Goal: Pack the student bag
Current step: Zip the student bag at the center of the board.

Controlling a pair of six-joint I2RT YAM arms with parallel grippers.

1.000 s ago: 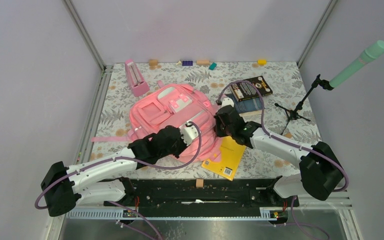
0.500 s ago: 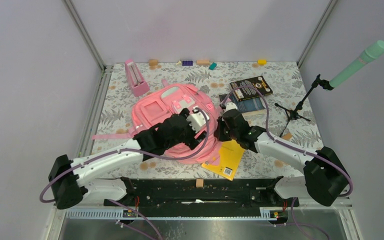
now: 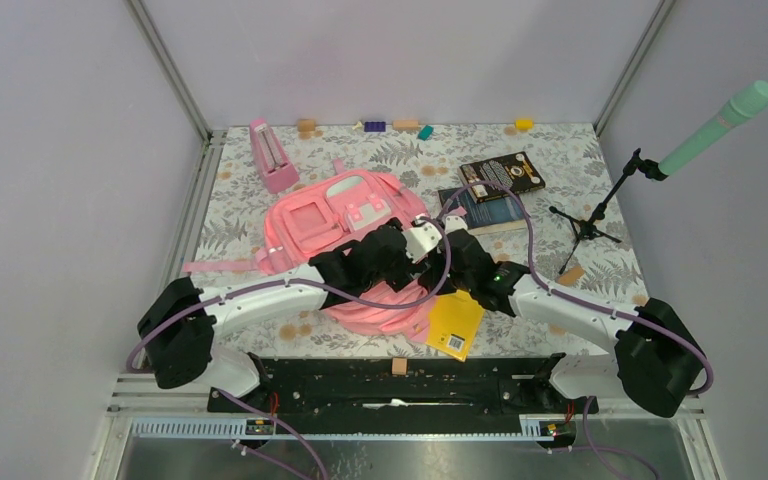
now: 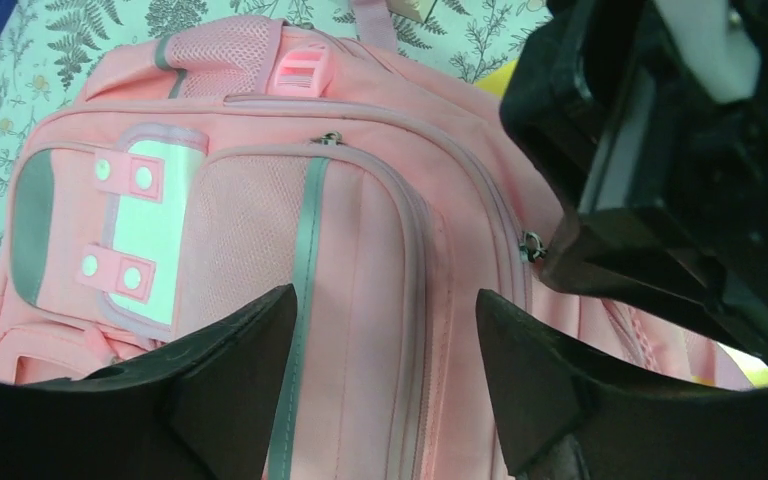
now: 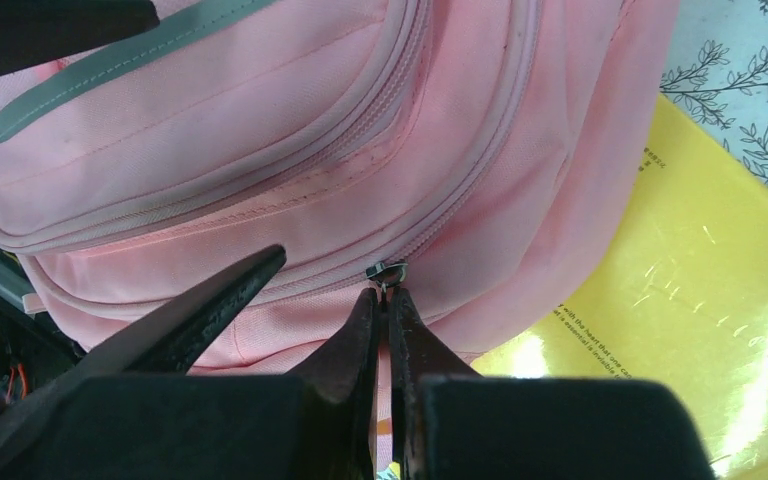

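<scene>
Floral table, left fingers now spread above student bag, right fingers pinching zipper

The student bag lies left of centre on the tabletop. Behind it to the left stands a wedge-shaped object, and small blocks line the far edge. Right of the bag lie two overlapping books, with a stand further right. A thin book is tucked partly under the bag's near right edge. The left pincer hangs above the bag's front; the right pincer meets the zipper pull on the bag's right side.
</scene>
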